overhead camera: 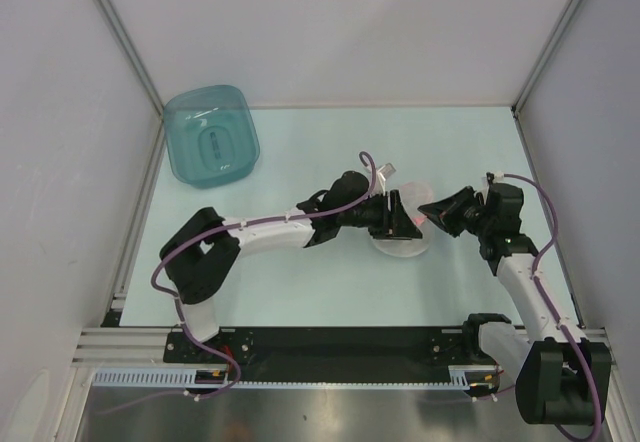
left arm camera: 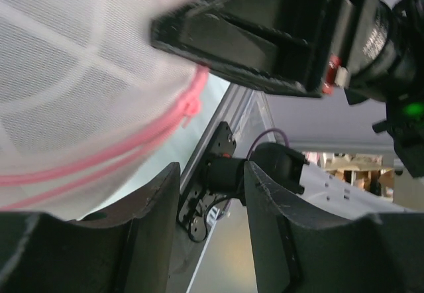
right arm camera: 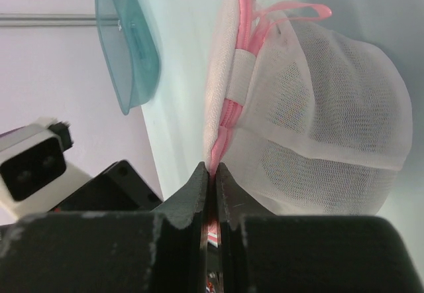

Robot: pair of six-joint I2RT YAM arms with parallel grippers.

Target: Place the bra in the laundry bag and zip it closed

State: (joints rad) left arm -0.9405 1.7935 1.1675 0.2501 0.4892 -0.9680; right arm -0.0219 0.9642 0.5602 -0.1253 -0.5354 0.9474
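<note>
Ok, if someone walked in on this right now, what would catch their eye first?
First the white mesh laundry bag, mid-table between the two arms. The right gripper is pinched shut on the bag's pink zipper trim, while the left gripper sits close beside the bag with its jaws apart and nothing between them. A teal tub stands out in the far left corner.

The laundry bag [overhead camera: 405, 234] is held up above the surface [overhead camera: 330, 152], right of centre, between the two arms' ends. The left pincer [overhead camera: 392, 217] is just beside it on its left, and the right pincer [overhead camera: 435, 214] touches its rim on the right. The tub [overhead camera: 210, 134] sits in the far left corner, well apart.
</note>
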